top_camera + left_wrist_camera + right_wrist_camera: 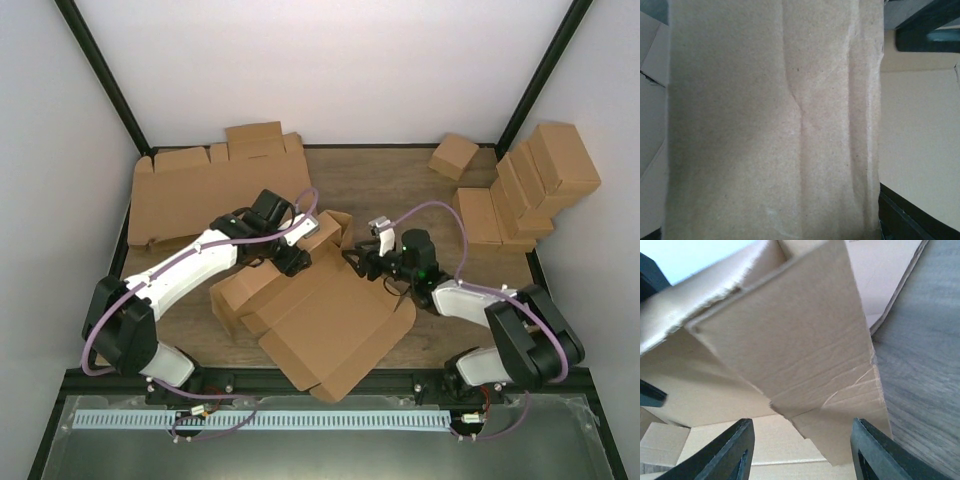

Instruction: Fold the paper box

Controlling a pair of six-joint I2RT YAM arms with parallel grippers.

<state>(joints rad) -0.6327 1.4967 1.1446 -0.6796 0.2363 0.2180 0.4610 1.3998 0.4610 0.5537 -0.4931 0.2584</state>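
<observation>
Brown cardboard, the paper box (330, 325) lies partly folded at the middle of the wooden table (400, 190), a raised flap standing between the two arms. The right gripper (357, 258) has its fingers (735, 452) spread wide, the flap's corner between them unclamped. The left gripper (293, 258) sits close against cardboard, and its grip cannot be told.

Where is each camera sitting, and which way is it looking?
Top external: high behind the arms, looking down at the table, the left arm, the right arm and the paper box.
Left wrist: on the left arm, so close that the paper box fills it; only black parts of the gripper show at the edges.
Right wrist: on the right arm, looking between its own open fingers at a raised flap.
Shared: all three see the paper box.
</observation>
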